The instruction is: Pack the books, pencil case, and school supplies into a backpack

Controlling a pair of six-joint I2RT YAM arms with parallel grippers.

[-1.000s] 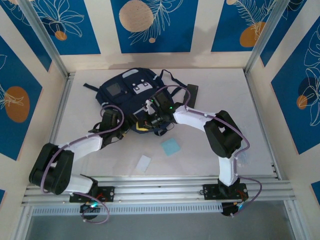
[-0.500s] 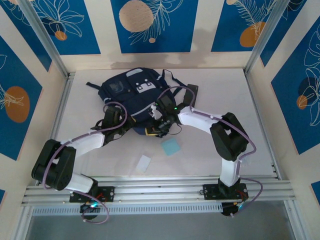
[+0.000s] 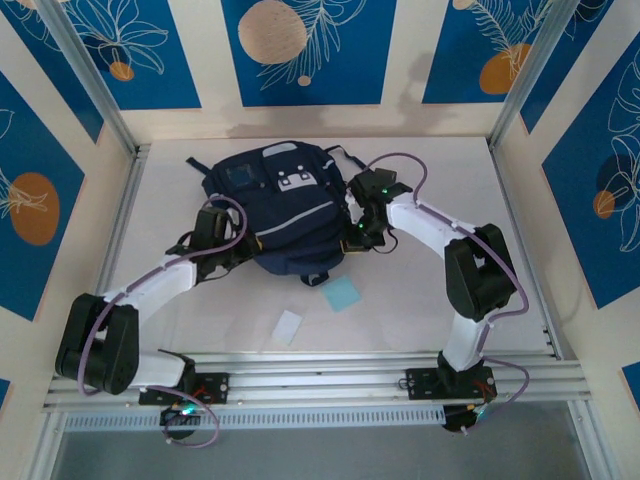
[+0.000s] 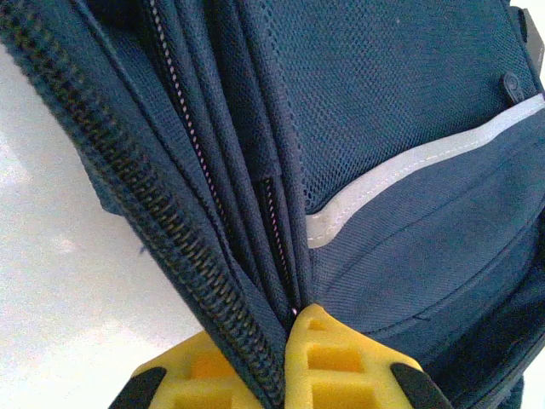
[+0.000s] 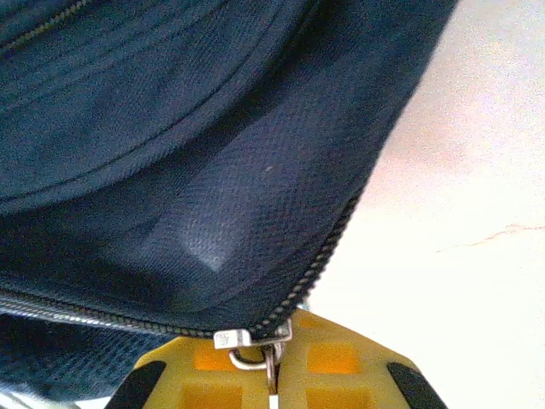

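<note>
Between the yellow fingertips (image 4: 341,366) of the left gripper (image 4: 285,345), a fold of the backpack (image 4: 409,170) is pinched; the jaws are pressed together on navy fabric directly beside a black zipper row (image 4: 128,170). Above this grip, mesh panelling and a light grey trim stripe (image 4: 409,166) are presented to the left wrist camera.

At the right gripper (image 5: 272,366), the jaws are likewise closed, and the metal zipper pull (image 5: 269,362) is clamped between the yellow pads. The zipper slider (image 5: 234,340) is located just above the pads, at the end of a zipper line that is run along the backpack's edge.

From the top camera, the backpack (image 3: 285,205) is seen lying flat on the white table (image 3: 430,300), towards the far centre, with its front pocket and white patch (image 3: 293,180) facing upward. A light-blue square pad (image 3: 342,293) is placed on the table just in front of the backpack, and a white rectangular piece (image 3: 288,326) is placed nearer the arm bases; both are apart from the backpack and from each other.

The left arm (image 3: 150,290) is extended diagonally from its base to the backpack's left side. The right arm (image 3: 470,270) is raised from its base, bent at the elbow, and directed inward to the backpack's right side. A purple cable (image 3: 400,160) is looped above its wrist.
</note>
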